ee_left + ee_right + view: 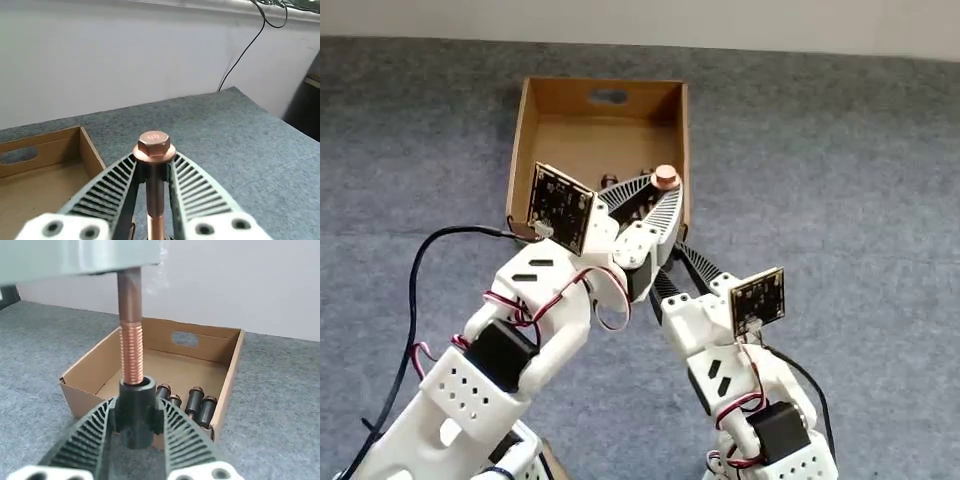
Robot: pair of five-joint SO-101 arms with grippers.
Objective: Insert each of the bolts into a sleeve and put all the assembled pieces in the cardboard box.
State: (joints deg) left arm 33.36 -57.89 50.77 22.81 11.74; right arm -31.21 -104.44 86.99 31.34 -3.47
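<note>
Bolt (154, 146), clamped in the left hand (155, 163), stands tip-down in the black sleeve (135, 412) gripped by the right hand (136, 416); assembled pieces (197, 405) lie in the cardboard box (231, 369).

The high camera hangs above the table (850, 150) and looks steeply down. Both arms enter from the near edge, and the cardboard box (525, 150) lies beyond them. The left wrist camera sits close behind the left gripper (155, 160), sighting along its fingers past the head of the clamped bolt (154, 145) to a pale wall (125, 60). The right wrist camera sits equally close behind the right gripper (136, 406), which clasps the sleeve (134, 415). It faces across the box toward what is probably the same wall. All three views share the box and the bolt.
</note>
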